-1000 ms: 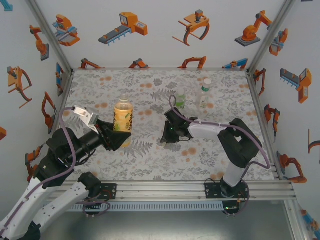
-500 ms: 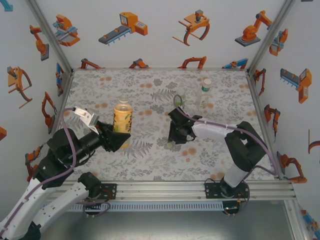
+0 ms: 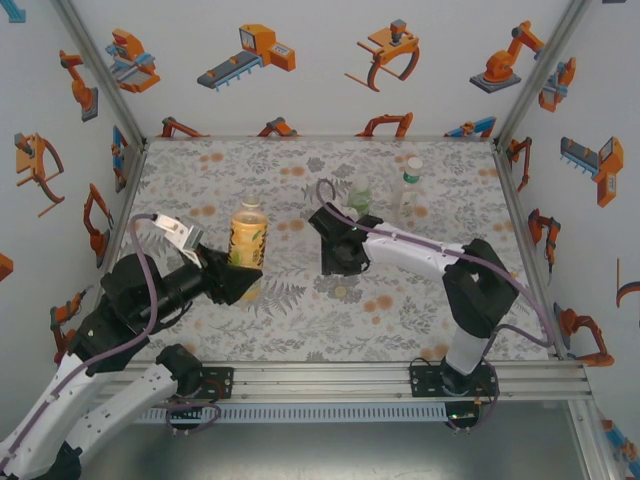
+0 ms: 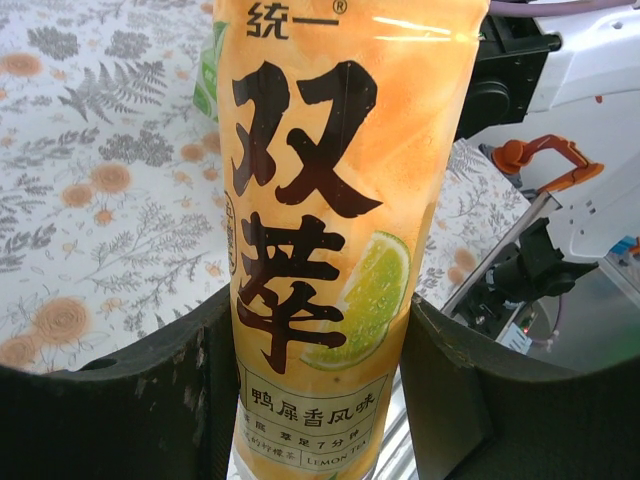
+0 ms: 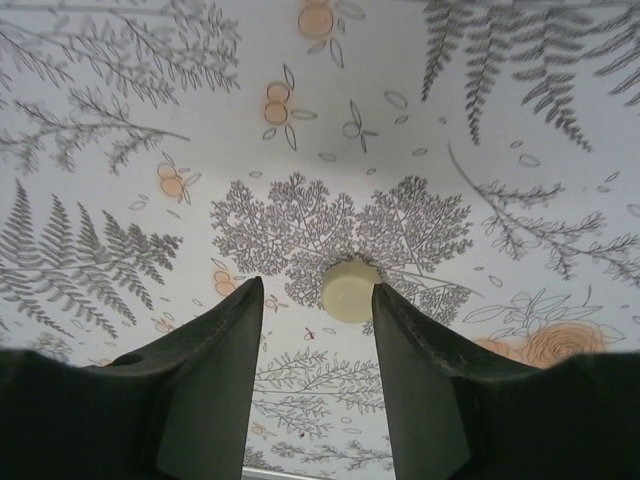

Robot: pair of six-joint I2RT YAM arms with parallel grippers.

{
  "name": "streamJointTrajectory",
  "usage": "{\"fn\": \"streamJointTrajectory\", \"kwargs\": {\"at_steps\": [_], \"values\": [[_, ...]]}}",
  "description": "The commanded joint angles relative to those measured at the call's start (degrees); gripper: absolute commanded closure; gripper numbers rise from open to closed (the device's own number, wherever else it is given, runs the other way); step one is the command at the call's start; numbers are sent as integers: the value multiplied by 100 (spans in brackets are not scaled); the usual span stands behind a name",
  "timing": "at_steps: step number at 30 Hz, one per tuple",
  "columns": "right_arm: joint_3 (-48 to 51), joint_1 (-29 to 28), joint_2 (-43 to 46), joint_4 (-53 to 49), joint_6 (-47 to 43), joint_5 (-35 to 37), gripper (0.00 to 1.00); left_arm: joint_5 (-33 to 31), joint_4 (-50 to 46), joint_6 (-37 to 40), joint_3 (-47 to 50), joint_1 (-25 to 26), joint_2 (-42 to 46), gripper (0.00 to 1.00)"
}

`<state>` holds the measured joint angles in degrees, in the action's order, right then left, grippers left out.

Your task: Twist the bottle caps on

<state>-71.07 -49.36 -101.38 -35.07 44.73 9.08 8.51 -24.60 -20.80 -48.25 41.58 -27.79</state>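
Right claw drew back up-table since earlier frame, jaws spread wider, empty. Yellowish cap lay on table just past my fingertips, not gripped. Left claw pinched amber bottle, upright. Judged: no cap screwed on it yet. Green bottle and clear bottle stood behind; tops too small to tell. Most work left.

Amber bottle between dark jaws
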Motion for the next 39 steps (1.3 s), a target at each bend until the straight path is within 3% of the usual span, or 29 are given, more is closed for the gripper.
{"fn": "streamJointTrajectory", "kwargs": {"at_steps": [1, 8, 39], "values": [[-62, -110, -130, -331, 76, 215, 52, 11, -42, -213, -210, -13, -35, 100], [151, -231, -200, -138, 324, 87, 52, 379, -26, -108, -271, -17, -199, 100], [506, -118, -216, 78, 365, -32, 57, 546, 254, -374, -202, -18, -403, 100]]}}
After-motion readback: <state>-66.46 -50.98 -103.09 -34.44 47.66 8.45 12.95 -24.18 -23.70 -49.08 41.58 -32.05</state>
